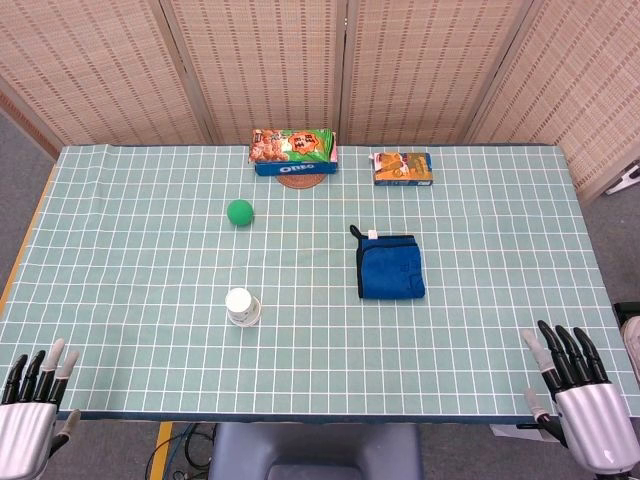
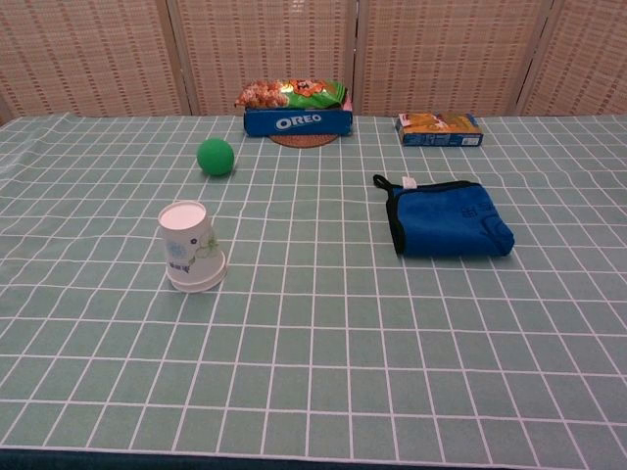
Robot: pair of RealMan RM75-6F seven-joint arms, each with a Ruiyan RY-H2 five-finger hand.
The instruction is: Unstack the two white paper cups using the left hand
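The left hand [image 1: 30, 405] sits at the near left corner of the desk [image 1: 140, 330], fingers extended and apart, holding nothing. The right hand [image 1: 585, 395] sits at the near right corner in the same released state, fingers spread and empty. Neither hand appears in the chest view.

The stacked white paper cups [image 1: 241, 306] [image 2: 190, 247] stand on the desk left of centre, closer to the near edge than the far edge. The stack is inverted: the closed base faces up and the wider rim rests on the desk. Its long axis is close to vertical, with a slight tilt visible in the chest view. The stack lies well apart from the left hand, toward the desk centre and farther from the near edge.

A green ball [image 1: 239, 212] [image 2: 216, 157] lies beyond the cups. A folded blue cloth [image 1: 390, 266] [image 2: 449, 217] lies right of centre. An Oreo box [image 1: 294, 152] [image 2: 297, 110] and a smaller snack box [image 1: 402, 167] [image 2: 439, 128] sit along the far edge.
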